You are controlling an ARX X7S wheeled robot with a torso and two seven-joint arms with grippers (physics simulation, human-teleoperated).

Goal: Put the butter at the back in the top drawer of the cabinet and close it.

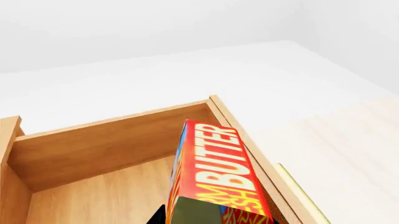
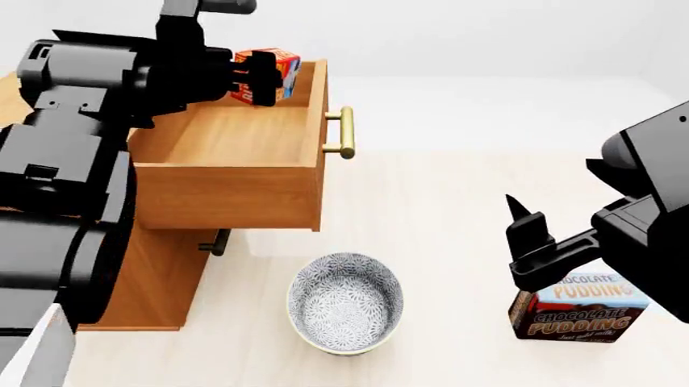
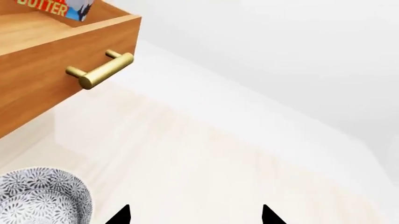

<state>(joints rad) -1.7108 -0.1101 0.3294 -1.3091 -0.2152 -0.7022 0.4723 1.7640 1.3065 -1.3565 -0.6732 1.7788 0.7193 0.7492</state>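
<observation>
The butter (image 2: 269, 72), an orange-red carton with yellow lettering, is held by my left gripper (image 2: 252, 81), which is shut on it. It hangs inside the pulled-out top drawer (image 2: 231, 133) of the cabinet (image 2: 151, 274), near the corner where the drawer's front panel meets its far side wall. In the left wrist view the butter (image 1: 215, 172) fills the space between the jaws of my left gripper (image 1: 212, 219), over the drawer floor (image 1: 93, 196). My right gripper (image 3: 194, 215) stands open over the bare floor, holding nothing, and the head view shows the right gripper (image 2: 528, 242) beside the pudding box.
The drawer's brass handle (image 2: 342, 133) sticks out to the right. A patterned bowl (image 2: 344, 302) sits on the floor in front of the cabinet. A chocolate pudding box (image 2: 576, 310) stands at the lower right. A lower drawer handle (image 2: 215, 242) shows under the open drawer.
</observation>
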